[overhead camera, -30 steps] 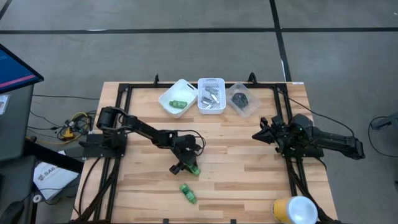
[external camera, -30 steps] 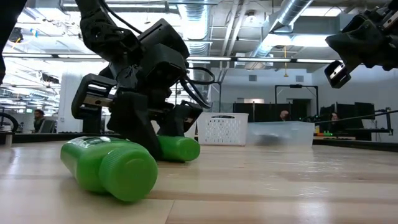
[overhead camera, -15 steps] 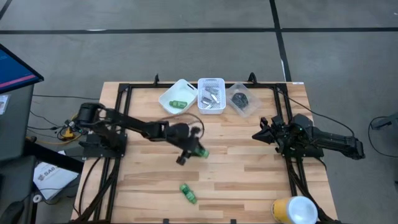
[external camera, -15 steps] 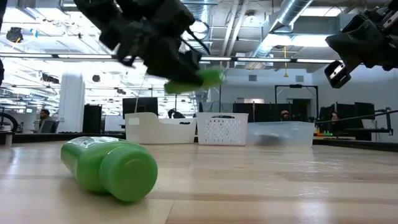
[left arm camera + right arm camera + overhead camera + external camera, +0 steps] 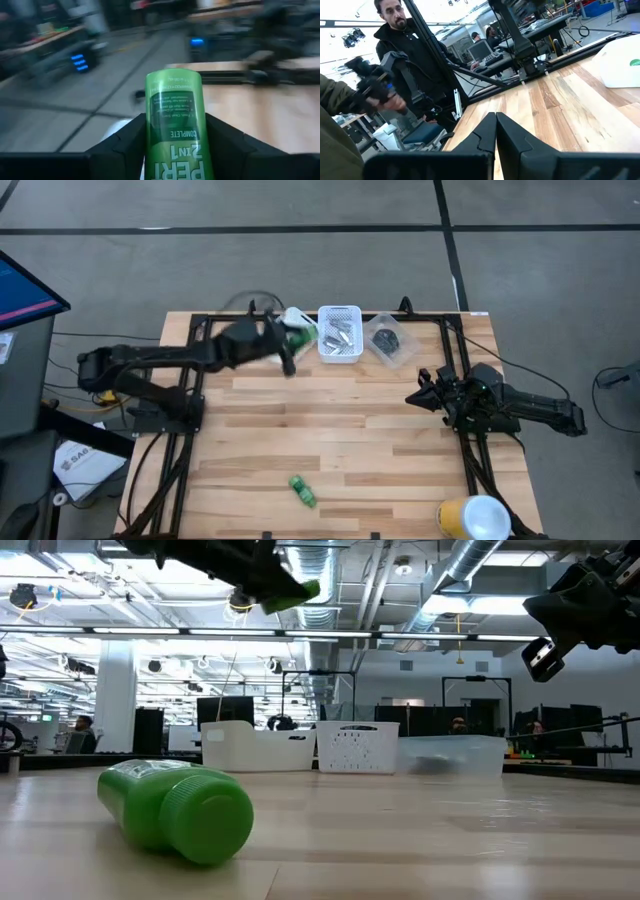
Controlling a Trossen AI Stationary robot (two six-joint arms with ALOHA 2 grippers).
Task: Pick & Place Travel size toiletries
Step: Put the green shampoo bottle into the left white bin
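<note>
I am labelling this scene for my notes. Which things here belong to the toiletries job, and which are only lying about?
Belonging to the job:
- green bottle held in the left claw, above the left white bin
- second green bottle lying on the table
- mesh basket with silvery tubes
- clear tub with black pots

Lying about:
- yellow and white cup
- right claw, idle

One green bottle is held aloft between the left arm's fingers, label showing. A second bottle lies on its side near the counter's front edge. Silvery tubes and black pots rest at the back.
</note>
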